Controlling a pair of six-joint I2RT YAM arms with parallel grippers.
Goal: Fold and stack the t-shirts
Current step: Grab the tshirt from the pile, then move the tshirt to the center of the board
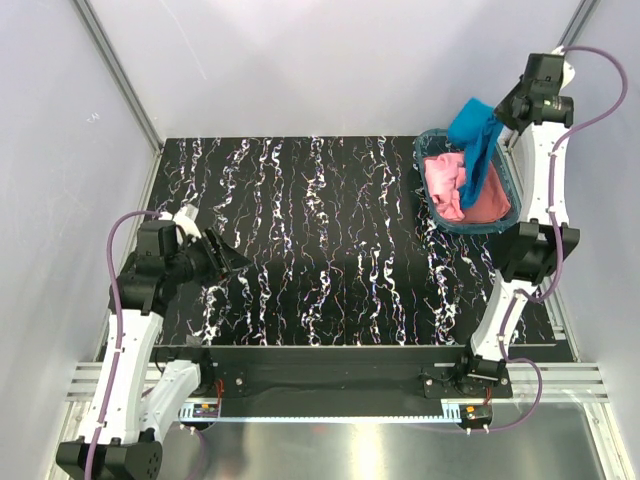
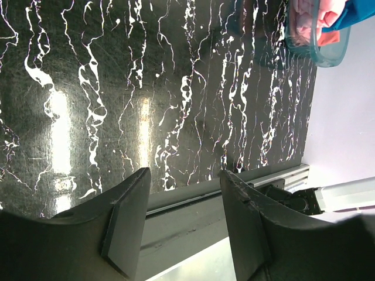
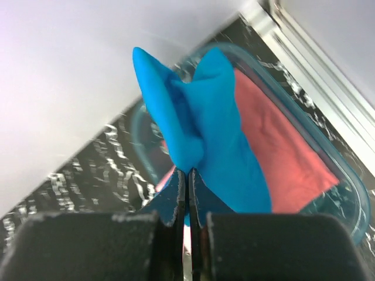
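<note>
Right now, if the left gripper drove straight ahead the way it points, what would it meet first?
The left gripper would probably meet bare table top first; the basket lies off that line, though depth is unclear.

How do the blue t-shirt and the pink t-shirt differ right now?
The blue t-shirt hangs bunched from the shut right gripper, partly lifted out of the teal basket; the pink t-shirt lies crumpled inside it, ungripped. The blue one is stretched tall; the pink one is a low heap. Both are unfolded.
</note>
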